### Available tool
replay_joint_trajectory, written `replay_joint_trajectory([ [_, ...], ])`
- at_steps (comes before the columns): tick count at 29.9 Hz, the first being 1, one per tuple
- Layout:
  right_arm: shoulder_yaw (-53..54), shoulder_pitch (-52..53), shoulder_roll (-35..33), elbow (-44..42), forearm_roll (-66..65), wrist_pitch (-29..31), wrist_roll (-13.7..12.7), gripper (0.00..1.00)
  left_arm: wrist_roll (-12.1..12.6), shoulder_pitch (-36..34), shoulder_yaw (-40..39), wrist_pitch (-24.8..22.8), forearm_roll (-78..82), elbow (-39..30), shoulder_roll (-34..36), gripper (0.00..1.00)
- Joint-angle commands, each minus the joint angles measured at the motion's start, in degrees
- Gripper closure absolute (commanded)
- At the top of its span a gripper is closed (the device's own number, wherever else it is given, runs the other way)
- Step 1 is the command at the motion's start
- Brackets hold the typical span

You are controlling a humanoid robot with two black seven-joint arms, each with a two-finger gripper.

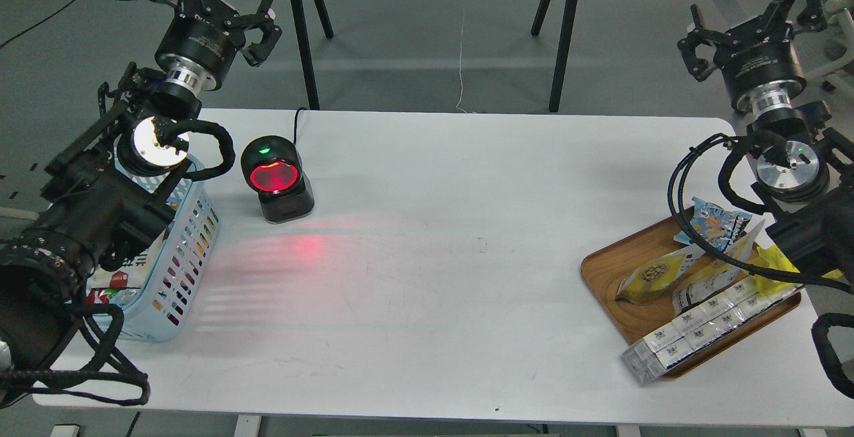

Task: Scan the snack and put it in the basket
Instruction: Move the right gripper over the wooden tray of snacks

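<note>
The snack (657, 275), a small yellow pouch with a round picture of nuts, lies on the brown wooden tray (598, 275) at the table's right. The light blue basket (181, 260) stands at the left edge, partly hidden behind my left arm, with some packets inside. My left gripper (213, 3) is raised beyond the table's far left corner, well behind the basket, open and empty. Beyond the far right corner, my right gripper (750, 20) is also raised, above and behind the tray. It is open and empty too. Both are well apart from the snack.
A black barcode scanner (277, 180) with a glowing red window stands right of the basket and casts red light on the table. The tray also holds a blue biscuit packet (712, 220), a bright yellow wrapper (777, 260), a white-backed pouch (710, 280) and a long clear multipack (697, 330).
</note>
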Motion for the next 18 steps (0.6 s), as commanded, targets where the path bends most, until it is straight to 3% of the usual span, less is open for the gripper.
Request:
replay_joint_trajectory([
  [1,-0.3,0.1,0.2,2.0,-0.1,0.0,0.2,0.01,-0.5,-0.1,0.1,-1.1,0.2,-0.3,1.0,0.0],
  [8,-1.8,3.3,-2.0,4.1,-0.7,0.0,0.2,0.01,0.2,-0.2,0.1,-1.1,0.2,-0.1,1.2,0.0],
  [13,-13.9,13.7,-8.4,5.7,-6.8,0.0,0.9,0.01,0.2,-0.3,0.7,-1.1,0.2,-0.4,1.2,0.0],
  [18,-29.8,25.3,-11.6,8.0,-8.4,0.0,3.8,0.01,-0.2,-0.3,0.6,-1.1,0.2,-0.6,0.6,0.0],
])
